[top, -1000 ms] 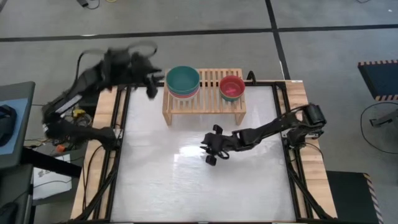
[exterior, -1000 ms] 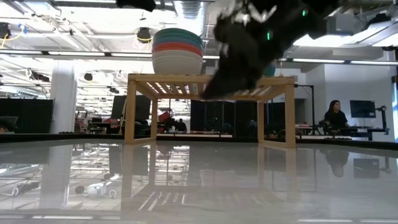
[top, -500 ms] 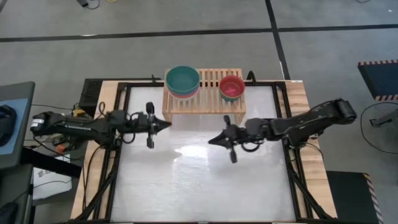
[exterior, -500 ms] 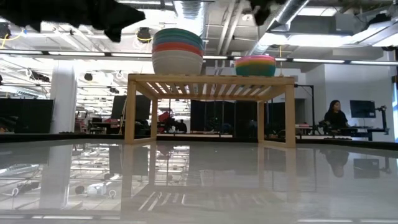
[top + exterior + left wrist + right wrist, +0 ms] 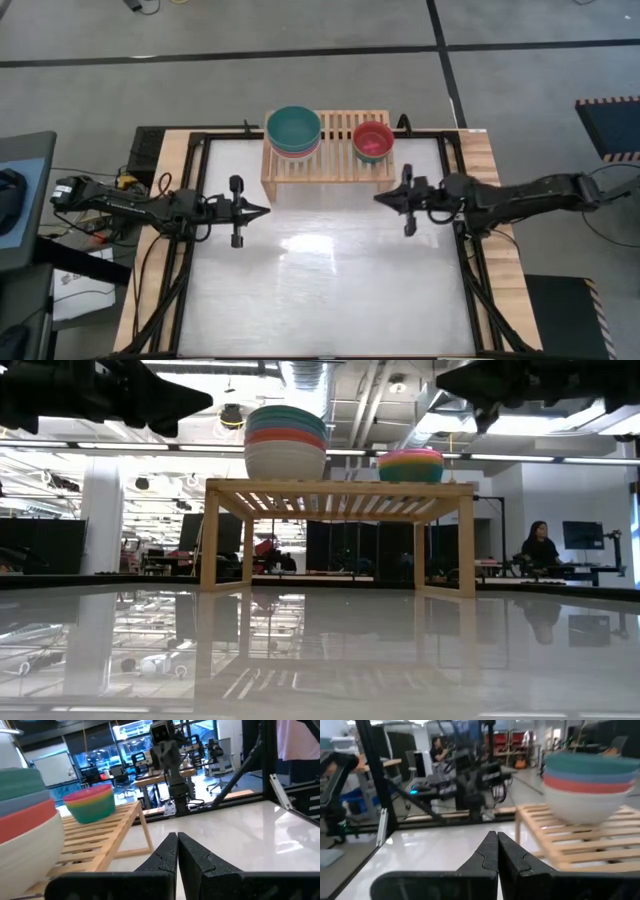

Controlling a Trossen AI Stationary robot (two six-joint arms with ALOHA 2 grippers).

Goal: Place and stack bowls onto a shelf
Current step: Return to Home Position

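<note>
While the bowls (image 5: 286,442) sit stacked, I hold nothing

Since each pair of fingers (image 5: 165,855) meets tip to tip, my left gripper (image 5: 262,209) and right gripper (image 5: 380,198) are closed on nothing (both held level above the white table (image 5: 320,290), pointing at each other). Beyond them, at the table's far edge, stands the shelf (image 5: 338,128). The larger stack (image 5: 294,128) sits on the end nearer my left arm, teal on top; the smaller stack (image 5: 373,140) sits toward the other end, pink on top

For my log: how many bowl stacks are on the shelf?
2: large round plastic bowls, teal-topped, on the slatted light-wood shelf's left end; smaller bowls, pink-topped, toward its right.
</note>
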